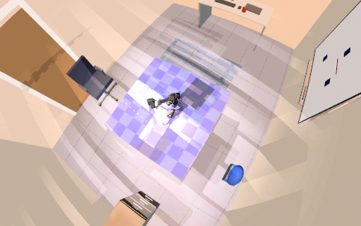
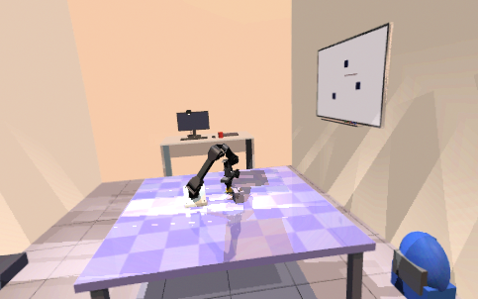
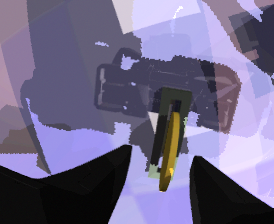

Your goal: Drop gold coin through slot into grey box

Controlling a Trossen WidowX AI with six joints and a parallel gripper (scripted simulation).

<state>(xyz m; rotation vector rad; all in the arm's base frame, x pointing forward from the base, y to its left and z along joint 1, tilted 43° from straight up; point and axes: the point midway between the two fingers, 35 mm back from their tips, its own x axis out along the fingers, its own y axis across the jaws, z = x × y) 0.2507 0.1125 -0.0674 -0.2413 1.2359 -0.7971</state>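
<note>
I judge that I'm at the approach for the pick: the claw (image 1: 172, 103) (image 2: 228, 183) (image 3: 162, 152) points down over the coin (image 2: 229, 190) (image 3: 171, 150), its fingers part-way apart with nothing clamped. The coin stands on edge in the dark-green holder (image 3: 177, 95), which is on the desk (image 1: 159, 151) (image 2: 270, 238) (image 3: 103, 162) ahead of the fingertips. From my wrist feed its faces look roughly turned toward the two fingers, with a slight slant.

Next I'd want a small centring correction, then a straight descent until the pads flank the coin, and only then a squeeze. If I came down off-centre, a fingertip could catch the rim and tip it.

The wrist view gives me the coin's slant and the gap on each side; the exterior view reduces it to a speck of gold under the claw. That exterior view does show the grey box (image 1: 173, 113) (image 2: 239, 196) low and just beside the claw. From the top I find the box too, but can't pick out the coin, and I can't make out the slot anywhere.
</note>
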